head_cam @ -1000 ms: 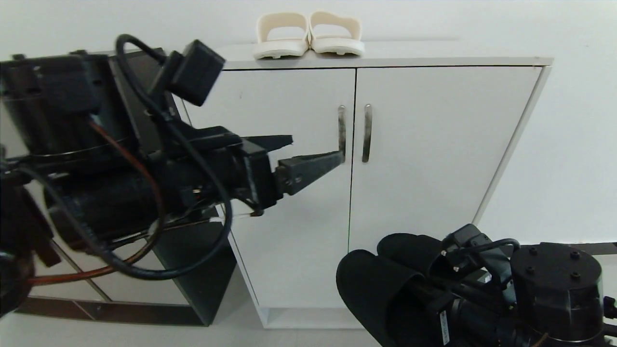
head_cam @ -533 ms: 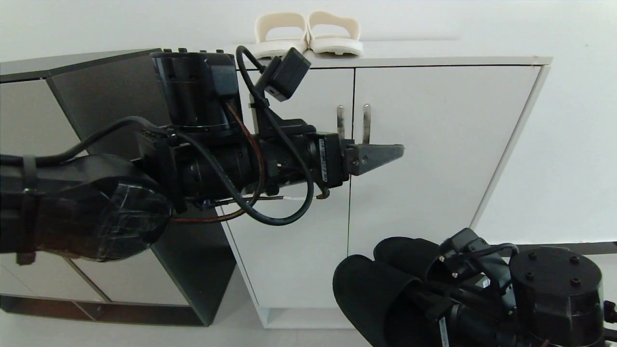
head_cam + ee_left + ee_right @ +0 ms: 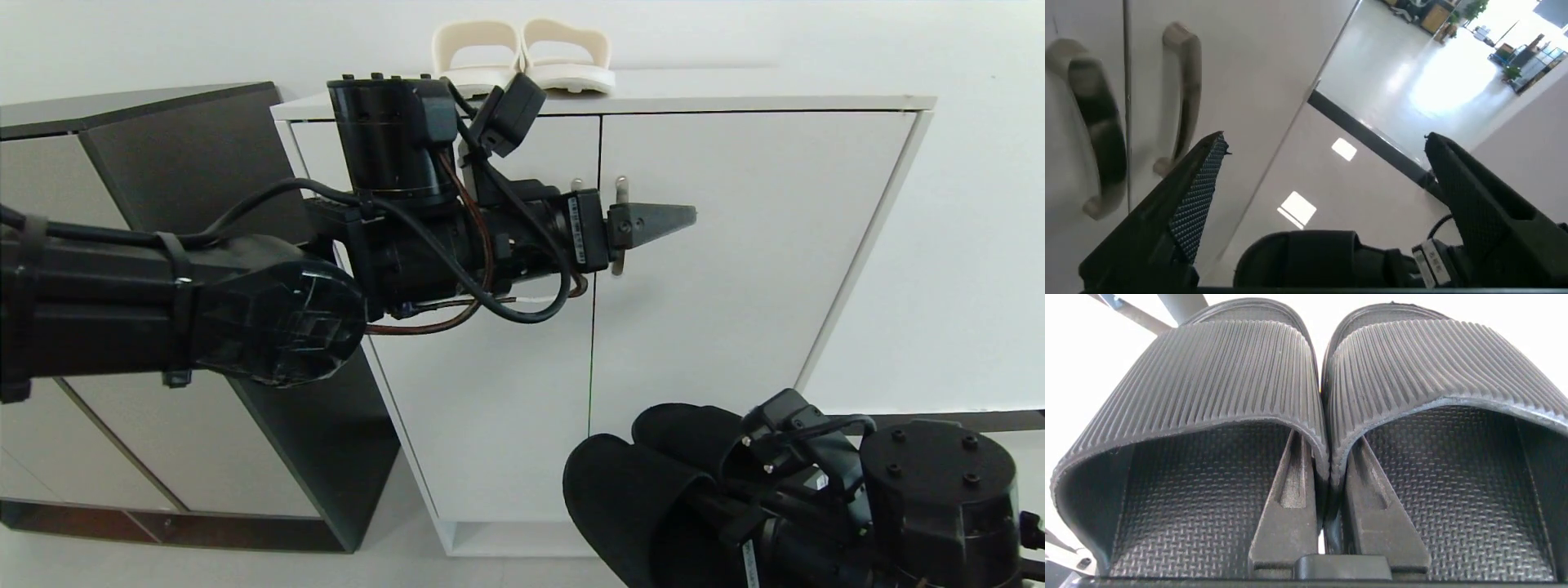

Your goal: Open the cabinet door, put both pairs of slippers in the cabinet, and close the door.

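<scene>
The white cabinet (image 3: 735, 245) has both doors shut, with two metal handles (image 3: 622, 189) by the centre seam. A cream pair of slippers (image 3: 522, 53) rests on its top. My left gripper (image 3: 682, 216) hovers in front of the right door, just past the right handle (image 3: 1180, 98), level with the handles' middle. Its fingers (image 3: 1176, 212) are spread open and hold nothing. My right gripper (image 3: 1327, 449) is low in front of the cabinet, shut on the adjoining inner walls of the black pair of slippers (image 3: 645, 482), which stand side by side.
A dark cabinet (image 3: 163, 131) with pale panels stands directly left of the white one. A plain wall (image 3: 963, 245) is on the right, and bare floor (image 3: 392, 563) lies below the cabinets.
My left arm has swung right, from the lower end of the left handle to past the right handle. The doors stay shut. The right arm with the black slippers has barely moved.
</scene>
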Tool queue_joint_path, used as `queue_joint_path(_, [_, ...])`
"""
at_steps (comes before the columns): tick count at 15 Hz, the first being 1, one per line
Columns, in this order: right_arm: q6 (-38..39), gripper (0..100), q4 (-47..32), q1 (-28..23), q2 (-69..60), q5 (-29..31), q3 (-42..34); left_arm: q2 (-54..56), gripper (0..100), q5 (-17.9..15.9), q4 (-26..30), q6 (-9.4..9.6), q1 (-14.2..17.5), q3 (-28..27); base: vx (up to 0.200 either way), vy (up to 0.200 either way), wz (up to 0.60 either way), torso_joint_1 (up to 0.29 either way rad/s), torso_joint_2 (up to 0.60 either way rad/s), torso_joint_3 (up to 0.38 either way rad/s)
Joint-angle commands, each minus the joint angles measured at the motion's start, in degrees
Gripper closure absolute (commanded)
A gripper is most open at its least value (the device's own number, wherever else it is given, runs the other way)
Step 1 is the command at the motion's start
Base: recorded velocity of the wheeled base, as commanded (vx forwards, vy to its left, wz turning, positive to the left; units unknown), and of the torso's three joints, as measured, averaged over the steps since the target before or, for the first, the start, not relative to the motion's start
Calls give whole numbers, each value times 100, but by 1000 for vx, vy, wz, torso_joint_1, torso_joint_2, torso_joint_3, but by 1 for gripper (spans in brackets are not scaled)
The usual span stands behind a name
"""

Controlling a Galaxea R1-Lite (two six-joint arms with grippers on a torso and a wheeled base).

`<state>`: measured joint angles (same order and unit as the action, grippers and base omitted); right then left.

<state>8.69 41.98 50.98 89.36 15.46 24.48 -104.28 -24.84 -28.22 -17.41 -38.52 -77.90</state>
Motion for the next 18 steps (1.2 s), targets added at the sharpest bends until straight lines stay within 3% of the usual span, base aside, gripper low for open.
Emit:
queue_joint_path(1, [1, 100, 3, 0, 29, 1, -5, -66, 0, 15, 1, 1, 11, -50, 0, 0, 0, 0, 0, 0])
queue_joint_path(7, [-8, 100, -6, 0, 29, 10, -5, -479, 0, 498, 133, 1, 99, -516, 0, 0, 0, 0, 0, 0])
queue_joint_path(13, [-8, 100, -6, 0, 29, 10, -13, -708, 0, 498, 141, 1, 82, -753, 0, 0, 0, 0, 0, 0])
queue_joint_path(14, [-8, 100, -6, 0, 29, 10, -13, -699, 100, 489, 141, 1, 82, -771, 0, 0, 0, 0, 0, 0])
queue_joint_path(18, [1, 100, -24, -18, -15, -333, -92, -532, 100, 481, 141, 1, 29, -709, 0, 0, 0, 0, 0, 0])
